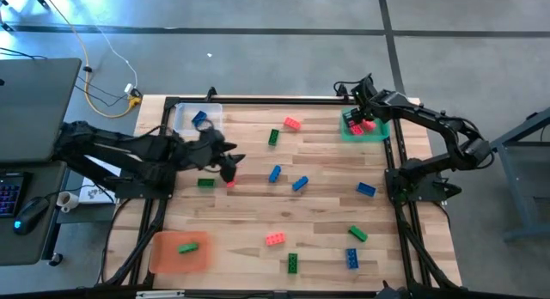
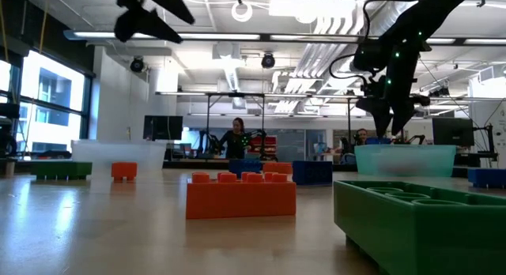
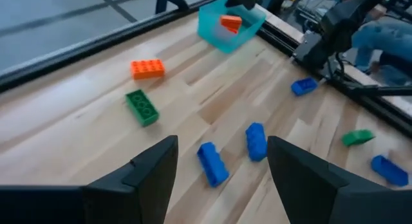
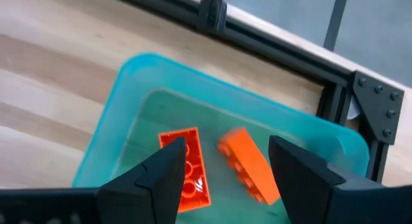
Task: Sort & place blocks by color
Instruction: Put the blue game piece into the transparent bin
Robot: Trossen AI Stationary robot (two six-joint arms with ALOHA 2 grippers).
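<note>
Red-orange, blue and green blocks lie scattered flat on the wooden table (image 1: 326,213). My right gripper (image 4: 226,150) hangs open over the green tray (image 4: 129,114) at the far right. Two red-orange blocks (image 4: 187,169) (image 4: 248,163) lie on the tray's floor below its fingers. My left gripper (image 3: 222,147) hovers open above the table left of the middle, pointing at two blue blocks (image 3: 212,163) (image 3: 255,141). A blue block (image 1: 199,118) lies in the clear tray (image 1: 182,127) at the far left. A green block (image 1: 187,247) lies in the orange tray (image 1: 163,258) at the near left.
Loose on the table are a red-orange block (image 1: 292,123), a green one (image 1: 273,137), a blue one (image 1: 366,189), and more near the front edge (image 1: 275,239) (image 1: 292,263) (image 1: 352,258). A black frame (image 1: 284,98) borders the table. Beyond the left edge stands a desk with a laptop (image 1: 30,101).
</note>
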